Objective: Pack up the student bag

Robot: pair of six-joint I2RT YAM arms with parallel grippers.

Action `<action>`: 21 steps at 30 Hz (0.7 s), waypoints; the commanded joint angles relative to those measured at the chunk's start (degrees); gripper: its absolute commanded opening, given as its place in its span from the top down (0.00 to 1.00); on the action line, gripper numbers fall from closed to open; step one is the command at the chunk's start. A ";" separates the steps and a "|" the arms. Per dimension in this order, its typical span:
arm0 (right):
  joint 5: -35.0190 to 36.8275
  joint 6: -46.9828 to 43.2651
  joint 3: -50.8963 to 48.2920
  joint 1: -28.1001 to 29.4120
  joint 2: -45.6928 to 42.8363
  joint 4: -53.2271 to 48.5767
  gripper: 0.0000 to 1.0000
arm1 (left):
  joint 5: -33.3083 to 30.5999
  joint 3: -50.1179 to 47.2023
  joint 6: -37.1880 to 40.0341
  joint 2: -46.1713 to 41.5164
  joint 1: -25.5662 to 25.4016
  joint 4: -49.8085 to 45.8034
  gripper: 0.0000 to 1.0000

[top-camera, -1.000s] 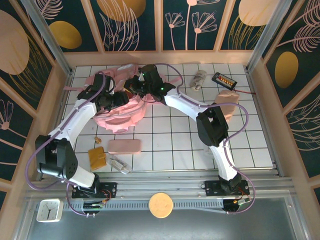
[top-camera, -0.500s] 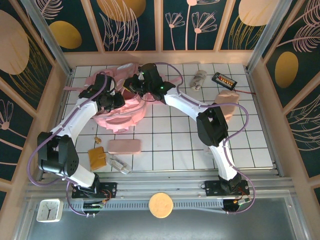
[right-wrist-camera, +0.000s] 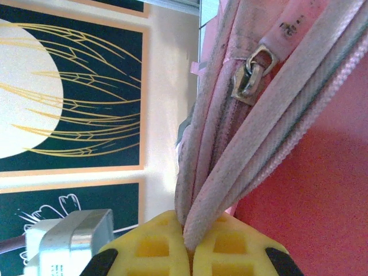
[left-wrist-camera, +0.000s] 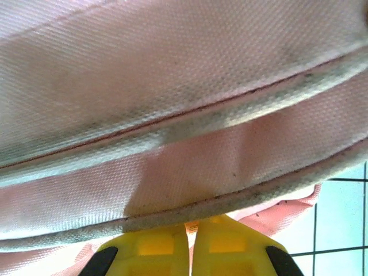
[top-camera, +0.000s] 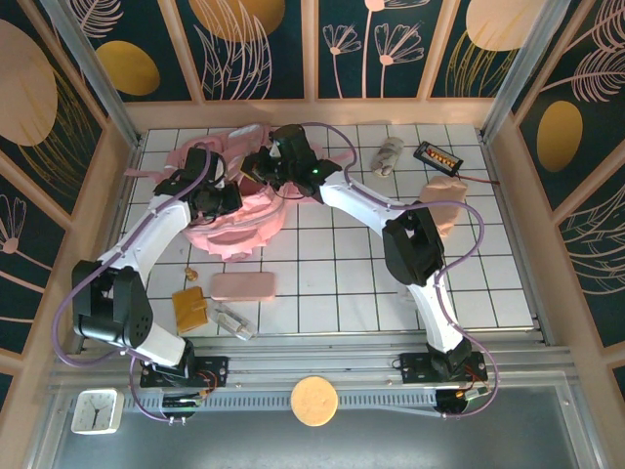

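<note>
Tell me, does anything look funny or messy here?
The student bag sags in a crumpled heap, its edges pinched by the left end effector and right end effector. Dark smudges spot the pink tab on its zipper pull.

Lab rig: gridded table (top-camera: pixel 342 283), decorated panel walls (top-camera: pixel 244 49).

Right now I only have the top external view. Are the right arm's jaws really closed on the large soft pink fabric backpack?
Observer: Yes. In the right wrist view the right jaws are shut on the backpack, pinching its zippered opening edge. A small metal zip pull sits farther along that edge.
Operator: And the left jaws?
Observer: In the left wrist view the left jaws are shut, with their tips against a grey piped seam of the backpack. I cannot tell whether fabric is caught between them.
</note>
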 commanded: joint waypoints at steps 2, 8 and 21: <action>-1.46 -4.78 2.21 -1.32 -4.93 4.37 1.00 | -6.29 -2.64 4.46 -3.35 1.06 -4.84 1.00; -0.64 -7.66 -1.11 -3.66 -8.42 2.30 1.00 | -6.44 -7.85 6.55 -5.00 4.71 -4.64 1.00; -1.86 -10.06 -11.51 -9.14 -16.16 3.42 1.00 | 0.89 -10.59 9.51 -7.35 11.76 -4.57 1.00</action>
